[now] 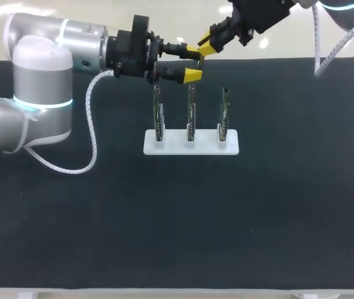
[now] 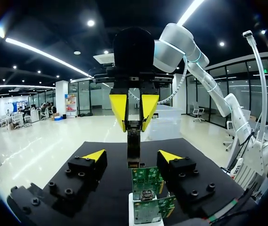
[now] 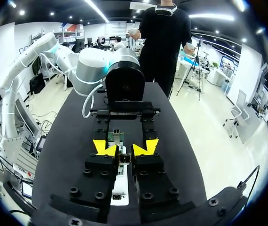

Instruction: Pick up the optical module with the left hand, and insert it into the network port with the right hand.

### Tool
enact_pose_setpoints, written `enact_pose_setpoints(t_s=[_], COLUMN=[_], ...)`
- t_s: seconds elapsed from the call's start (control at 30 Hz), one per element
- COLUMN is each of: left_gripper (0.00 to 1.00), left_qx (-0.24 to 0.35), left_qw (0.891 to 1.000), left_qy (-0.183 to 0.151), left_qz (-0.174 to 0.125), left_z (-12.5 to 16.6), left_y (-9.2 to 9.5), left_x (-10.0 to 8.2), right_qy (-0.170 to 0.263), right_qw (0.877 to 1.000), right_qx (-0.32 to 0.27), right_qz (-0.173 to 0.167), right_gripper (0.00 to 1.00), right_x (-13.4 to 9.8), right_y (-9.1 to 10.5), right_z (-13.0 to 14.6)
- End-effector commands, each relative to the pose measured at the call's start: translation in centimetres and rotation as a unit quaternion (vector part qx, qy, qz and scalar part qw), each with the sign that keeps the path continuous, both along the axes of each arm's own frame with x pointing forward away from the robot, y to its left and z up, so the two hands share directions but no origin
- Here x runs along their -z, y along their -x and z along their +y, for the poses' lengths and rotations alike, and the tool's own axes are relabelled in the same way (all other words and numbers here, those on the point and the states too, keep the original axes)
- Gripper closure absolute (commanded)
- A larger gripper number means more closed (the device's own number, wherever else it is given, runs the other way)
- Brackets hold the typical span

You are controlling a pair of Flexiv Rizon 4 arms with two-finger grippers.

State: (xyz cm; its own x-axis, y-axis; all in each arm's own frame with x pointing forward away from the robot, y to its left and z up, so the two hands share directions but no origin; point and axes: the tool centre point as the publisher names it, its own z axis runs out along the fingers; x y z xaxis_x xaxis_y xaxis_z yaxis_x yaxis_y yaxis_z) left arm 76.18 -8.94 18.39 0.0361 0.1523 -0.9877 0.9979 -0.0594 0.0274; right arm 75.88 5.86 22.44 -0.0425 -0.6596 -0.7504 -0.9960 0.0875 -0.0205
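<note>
right fingers clenched on the optical module, hanging just above the row of boards.
my left fingers stood released and wide apart, with the module ahead of them and untouched. the boards stood upright in a white holder on the tabletop. to seat it well, i judged i should hold the module plumb, line its lower end with the port before descending, go down slowly, and leave the left fingers clear of the boards.
</note>
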Motion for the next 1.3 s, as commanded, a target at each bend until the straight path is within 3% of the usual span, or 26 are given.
enact_pose_setpoints(t_s=[0.03,0.43,0.7,0.97,1.3], left_gripper=[0.0,0.0,0.0,0.0,0.0], left_qx=[-0.007,-0.015,-0.008,0.001,0.02], left_qw=[1.0,0.99,0.985,0.979,0.978], left_qy=[-0.018,-0.135,-0.169,-0.202,-0.209], left_qz=[0.002,0.026,0.009,0.011,0.009], left_z=[1.3,7.1,10.7,14.2,15.7], left_y=[0.2,1.4,1.8,1.8,2.3], left_x=[-0.4,-1.2,-1.9,-2.3,-2.5], right_qy=[-0.001,0.001,0.004,0.005,0.008], right_qw=[1.0,1.0,1.0,1.0,1.0], right_qx=[-0.002,-0.005,-0.008,-0.015,-0.019], right_qz=[0.0,-0.001,-0.003,-0.003,-0.004], right_gripper=[1.0,1.0,1.0,1.0,1.0], right_x=[0.0,0.0,-0.1,-0.2,-0.5], right_y=[0.0,-0.1,-0.3,-0.5,-0.7], right_z=[-0.1,-0.2,-0.3,-0.2,0.4])
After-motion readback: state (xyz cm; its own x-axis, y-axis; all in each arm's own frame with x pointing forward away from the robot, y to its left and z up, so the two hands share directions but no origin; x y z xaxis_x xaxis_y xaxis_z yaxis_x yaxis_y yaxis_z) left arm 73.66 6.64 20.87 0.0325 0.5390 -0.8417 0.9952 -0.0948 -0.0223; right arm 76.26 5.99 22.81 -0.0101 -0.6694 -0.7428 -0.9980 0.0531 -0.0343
